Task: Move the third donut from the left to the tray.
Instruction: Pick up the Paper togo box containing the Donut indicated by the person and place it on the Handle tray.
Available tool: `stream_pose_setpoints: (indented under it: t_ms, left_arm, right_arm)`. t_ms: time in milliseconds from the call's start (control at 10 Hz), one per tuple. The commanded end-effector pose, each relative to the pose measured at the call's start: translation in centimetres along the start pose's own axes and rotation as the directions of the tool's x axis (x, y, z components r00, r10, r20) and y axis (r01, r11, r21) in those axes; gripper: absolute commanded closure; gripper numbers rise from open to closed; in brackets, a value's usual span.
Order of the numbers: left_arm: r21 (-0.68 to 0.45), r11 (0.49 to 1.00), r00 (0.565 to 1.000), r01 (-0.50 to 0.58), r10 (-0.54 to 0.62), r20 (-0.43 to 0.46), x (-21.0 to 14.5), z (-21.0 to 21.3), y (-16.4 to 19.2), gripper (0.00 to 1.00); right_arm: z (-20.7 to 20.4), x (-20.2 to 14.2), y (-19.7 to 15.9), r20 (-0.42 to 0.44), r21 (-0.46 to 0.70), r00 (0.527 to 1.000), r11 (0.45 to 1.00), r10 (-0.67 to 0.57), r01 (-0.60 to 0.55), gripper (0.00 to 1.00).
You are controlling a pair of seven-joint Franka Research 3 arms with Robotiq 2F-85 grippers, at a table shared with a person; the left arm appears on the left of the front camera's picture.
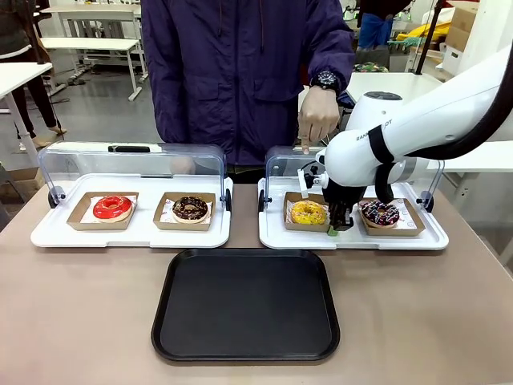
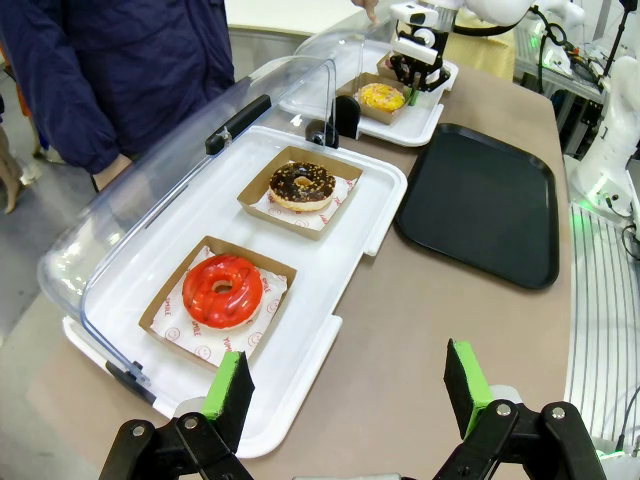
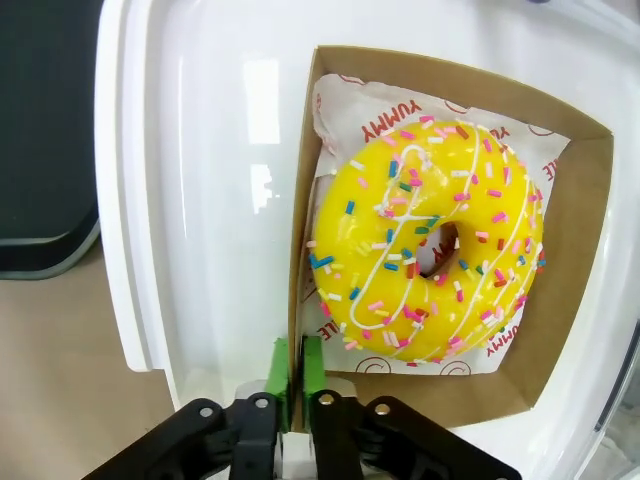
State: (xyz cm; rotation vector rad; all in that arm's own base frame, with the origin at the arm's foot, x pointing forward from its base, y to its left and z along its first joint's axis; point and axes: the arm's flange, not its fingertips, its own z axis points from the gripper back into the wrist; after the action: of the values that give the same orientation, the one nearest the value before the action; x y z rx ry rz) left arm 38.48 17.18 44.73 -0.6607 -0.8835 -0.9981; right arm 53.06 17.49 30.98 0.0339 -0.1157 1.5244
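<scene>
We see the right gripper [image 3: 297, 385] down at the right-hand white display tray [image 1: 272, 234], jaws pressed together on the wall of the cardboard holder [image 3: 575, 250], pinching its edge between the green pads. The yellow donut [image 3: 430, 240] sits in that holder on printed paper, with white drizzle and coloured sprinkles. In the front view the same gripper [image 1: 340, 226] is at the holder's right side, between the yellow donut [image 1: 308, 212] and a dark chocolate donut [image 1: 379, 212] with sprinkles in its own holder.

Holder and donut are on the display tray, lid [image 1: 280, 164] raised; the person's hand [image 1: 318, 120] is at the lid's top.

The black tray [image 1: 245, 305] lies on the table [image 1: 80, 321] near the robot, in front of the gap between the two display trays, nothing on it.

The left display tray [image 1: 48, 233] has a red donut [image 1: 112, 208] and a chocolate donut [image 1: 190, 208], each in a brown holder, lid open.

The left gripper [image 2: 345, 390] is held high, well away from the left display tray, jaws spread wide, nothing between them. Its view shows the red donut [image 2: 222, 291] closest and the black tray [image 2: 480, 200] off to the right.
</scene>
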Motion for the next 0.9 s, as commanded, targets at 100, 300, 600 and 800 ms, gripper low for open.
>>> stream_pose_setpoints:
  t_ms: [100,300,600,800]
  left_arm:
    - [-0.005,1.0,1.0,0.009,-0.009,0.002,0.1,0.1,-0.2,0.0]
    - [-0.005,1.0,1.0,0.009,-0.009,0.002,0.1,0.1,-0.2,0.0]
    - [-0.005,1.0,1.0,0.009,-0.009,0.002,0.1,0.1,-0.2,0.0]
    - [-0.005,1.0,1.0,0.009,-0.009,0.002,0.1,0.1,-0.2,0.0]
  right_arm:
    - [-0.3,-0.1,-0.6,-0.04,-0.02,0.999,1.0,-0.008,0.007,1.0]
    - [0.1,0.0,-0.1,-0.001,-0.004,1.0,1.0,0.001,-0.001,1.0]
    - [0.1,0.0,-0.1,-0.001,-0.004,1.0,1.0,0.001,-0.001,1.0]
    - [1.6,0.3,0.9,0.019,-0.063,1.0,0.998,-0.002,0.004,0.98]
